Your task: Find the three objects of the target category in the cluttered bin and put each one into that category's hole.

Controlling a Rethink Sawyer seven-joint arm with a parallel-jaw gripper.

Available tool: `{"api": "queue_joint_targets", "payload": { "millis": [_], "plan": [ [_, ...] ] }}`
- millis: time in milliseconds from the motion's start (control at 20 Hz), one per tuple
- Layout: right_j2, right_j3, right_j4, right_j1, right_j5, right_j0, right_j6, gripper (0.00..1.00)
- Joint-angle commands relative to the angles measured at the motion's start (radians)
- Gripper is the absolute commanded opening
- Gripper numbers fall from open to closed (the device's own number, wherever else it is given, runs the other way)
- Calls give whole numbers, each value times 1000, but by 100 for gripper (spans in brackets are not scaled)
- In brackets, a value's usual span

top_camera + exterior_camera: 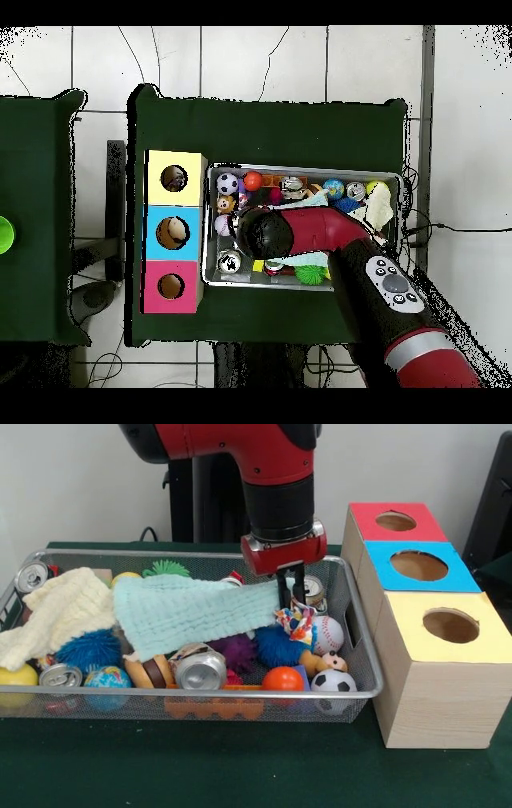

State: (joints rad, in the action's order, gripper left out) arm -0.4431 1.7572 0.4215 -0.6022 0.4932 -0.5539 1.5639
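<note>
Gripper (293,602), right of centre in the front view, pinches a multicoloured crumpled wrapper just above the bin's right-hand clutter, probably lifted clear for carrying to a hole. Right of the wire bin (364,664) stand the red box (397,522), blue box (419,566) and yellow box (450,626). Baseball (327,634), soccer ball (334,682) and mint cloth (192,612) crowd beneath; target category unclear.

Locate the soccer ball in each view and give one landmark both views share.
Front view: soccer ball in the bin's near right corner, beside the yellow-topped box.
Overhead view: soccer ball in the bin's top left corner, next to the yellow-topped box.
Shared landmark: the yellow-topped box.
</note>
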Motion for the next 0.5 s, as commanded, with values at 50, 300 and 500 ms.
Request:
{"api": "queue_joint_targets", "payload": {
  "millis": [50, 300, 500],
  "plan": [
    [40, 52, -93, -23, 53, 42, 196, 0],
    [58, 14, -148, -37, 122, 81, 183, 0],
    [70, -26, -178, -26, 142, 100, 165, 0]
  ]
}}
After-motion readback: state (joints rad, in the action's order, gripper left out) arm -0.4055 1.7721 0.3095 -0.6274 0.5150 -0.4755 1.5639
